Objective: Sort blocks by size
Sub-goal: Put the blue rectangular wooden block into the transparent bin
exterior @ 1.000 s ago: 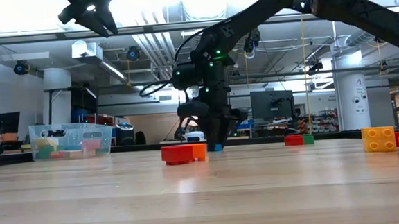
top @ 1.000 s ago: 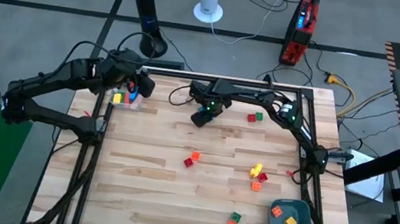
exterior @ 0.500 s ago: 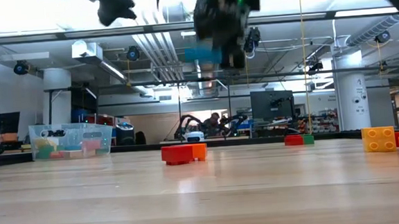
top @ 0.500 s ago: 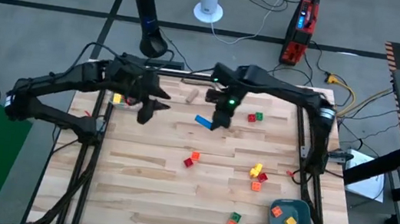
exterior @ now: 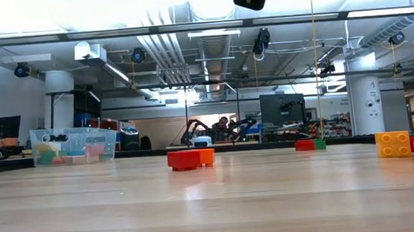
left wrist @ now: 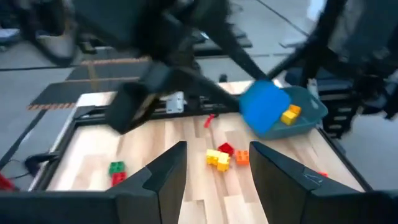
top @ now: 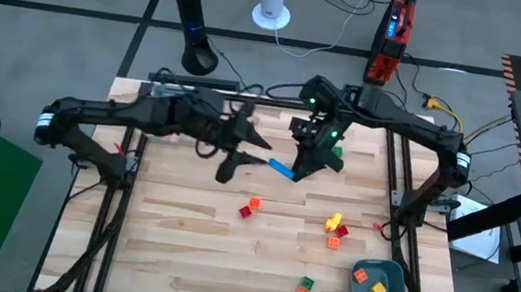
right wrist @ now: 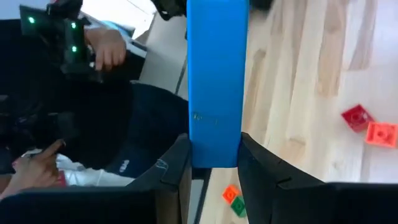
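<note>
**Blue bar aloft between your two pincers**

Your left pincer hangs above the bench left of centre, fingers spread and holding nothing. Just right of it, the long blue block is a smooth, bright bar, clear of the wood, its long axis slanting in the high view from upper left down to lower right. Your right pincer clamps its right end; in its wrist view the bar runs straight out between the fingers. Small red, orange, yellow and green blocks lie scattered on the bench further right.
</note>
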You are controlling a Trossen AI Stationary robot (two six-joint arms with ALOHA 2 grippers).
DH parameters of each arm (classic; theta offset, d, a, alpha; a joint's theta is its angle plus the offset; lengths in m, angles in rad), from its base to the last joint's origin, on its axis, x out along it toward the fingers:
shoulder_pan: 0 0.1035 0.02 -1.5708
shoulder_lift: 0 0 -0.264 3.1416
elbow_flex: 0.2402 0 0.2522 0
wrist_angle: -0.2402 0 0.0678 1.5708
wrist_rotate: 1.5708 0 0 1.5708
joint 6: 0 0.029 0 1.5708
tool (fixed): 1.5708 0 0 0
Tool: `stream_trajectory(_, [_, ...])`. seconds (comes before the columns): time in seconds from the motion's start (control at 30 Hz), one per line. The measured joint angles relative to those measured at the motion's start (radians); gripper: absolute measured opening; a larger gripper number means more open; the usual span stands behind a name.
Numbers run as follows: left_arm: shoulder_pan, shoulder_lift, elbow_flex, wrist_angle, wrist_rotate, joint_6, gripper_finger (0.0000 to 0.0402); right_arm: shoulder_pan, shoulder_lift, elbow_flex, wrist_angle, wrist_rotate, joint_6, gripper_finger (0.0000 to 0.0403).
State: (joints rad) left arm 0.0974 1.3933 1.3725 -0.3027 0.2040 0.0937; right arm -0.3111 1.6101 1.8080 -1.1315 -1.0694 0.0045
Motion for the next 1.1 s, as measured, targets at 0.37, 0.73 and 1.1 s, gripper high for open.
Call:
stream_trajectory(0.37, [-0.05,0.209,0.329,-0.176,0.045,0.153,0.016,0.002,-0.014,-0.001,0.012,-0.058,-0.028,0.009])
stream_trajectory(0.73, [-0.06,0.349,0.601,-0.464,0.042,0.234,0.0063,0.001,-0.013,-0.001,0.006,-0.098,-0.06,0.009])
stream_trajectory(1.1, [-0.06,0.398,0.724,-0.613,0.018,0.28,0.0039,-0.005,-0.012,-0.028,0.028,-0.091,-0.072,0.009])
